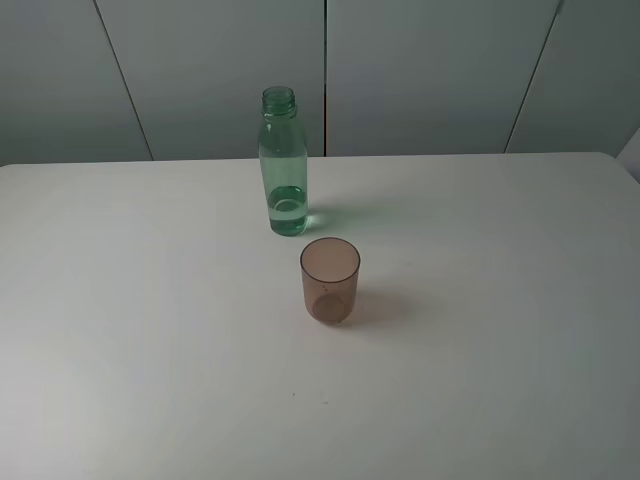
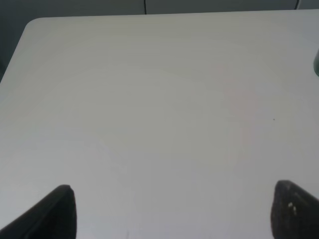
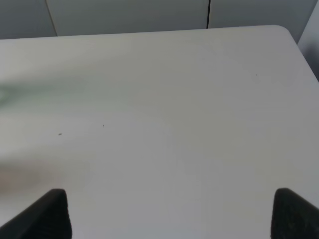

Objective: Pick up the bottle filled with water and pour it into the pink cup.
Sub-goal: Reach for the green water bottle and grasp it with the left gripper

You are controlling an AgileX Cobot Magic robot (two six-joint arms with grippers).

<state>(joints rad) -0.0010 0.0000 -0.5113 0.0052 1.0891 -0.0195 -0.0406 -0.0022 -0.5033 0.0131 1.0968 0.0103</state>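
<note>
This looks like a plain test room or lab: a matte white rectangular table (image 1: pixel 120 350) stands before a wall of flat grey panels (image 1: pixel 420 70) with thin dark seams.

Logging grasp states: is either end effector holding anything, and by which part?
Nothing is held. The left end effector and right end effector are open and empty; the bottle stands free on the table.

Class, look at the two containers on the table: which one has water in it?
The tall green bottle: water shows in its lower part. The shorter pink cup, standing nearer the camera, looks empty.
</note>
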